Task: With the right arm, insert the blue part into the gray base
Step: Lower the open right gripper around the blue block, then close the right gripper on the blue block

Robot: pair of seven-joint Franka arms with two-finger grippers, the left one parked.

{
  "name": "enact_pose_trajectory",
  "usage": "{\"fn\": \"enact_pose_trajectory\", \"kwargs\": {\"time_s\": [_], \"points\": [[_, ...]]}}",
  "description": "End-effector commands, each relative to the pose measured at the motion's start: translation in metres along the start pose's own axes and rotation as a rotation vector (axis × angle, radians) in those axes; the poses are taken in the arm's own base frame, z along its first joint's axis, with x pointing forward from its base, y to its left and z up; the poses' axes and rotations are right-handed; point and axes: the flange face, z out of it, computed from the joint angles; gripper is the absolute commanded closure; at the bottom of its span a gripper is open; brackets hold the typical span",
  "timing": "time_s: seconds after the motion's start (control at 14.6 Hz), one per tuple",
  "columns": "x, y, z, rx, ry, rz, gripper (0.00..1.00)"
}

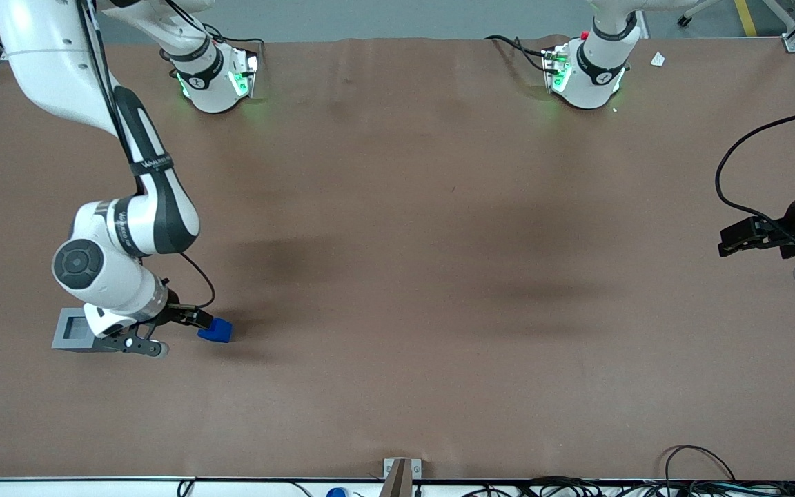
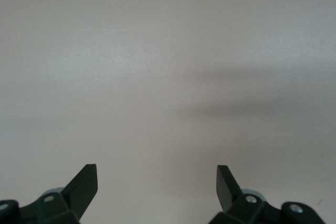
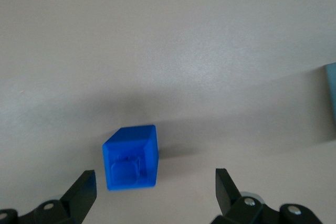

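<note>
The blue part (image 1: 216, 330) lies on the brown table toward the working arm's end. The gray base (image 1: 74, 330) sits on the table beside it, partly covered by the wrist, with its dark socket facing up. My right gripper (image 1: 177, 333) hangs low between the two, open. In the right wrist view the blue part (image 3: 131, 157) rests on the table just ahead of the gripper (image 3: 155, 182), closer to one fingertip (image 3: 85, 184) than the other, and nothing is held. A pale sliver at the frame's edge looks like the gray base (image 3: 332, 95).
The two arm pedestals (image 1: 218, 79) (image 1: 587, 72) stand at the table edge farthest from the front camera. Black cables (image 1: 701, 476) and a small metal bracket (image 1: 401, 473) lie along the edge nearest it.
</note>
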Motion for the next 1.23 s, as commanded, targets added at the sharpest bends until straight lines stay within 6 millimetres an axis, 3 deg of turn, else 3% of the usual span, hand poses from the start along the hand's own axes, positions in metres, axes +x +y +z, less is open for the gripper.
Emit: {"fn": "enact_pose_trajectory", "kwargs": {"time_s": [0.0,0.27,0.48,1.17], "points": [[0.001,-0.003,0.012,0.05,-0.012,0.098,0.0],[-0.004,-0.015,0.024,0.06,-0.014,0.091,0.0],[-0.016,-0.039,0.03,0.027,-0.015,0.014,0.0],[-0.013,-0.032,0.034,-0.016,0.0,-0.122,0.0]]}}
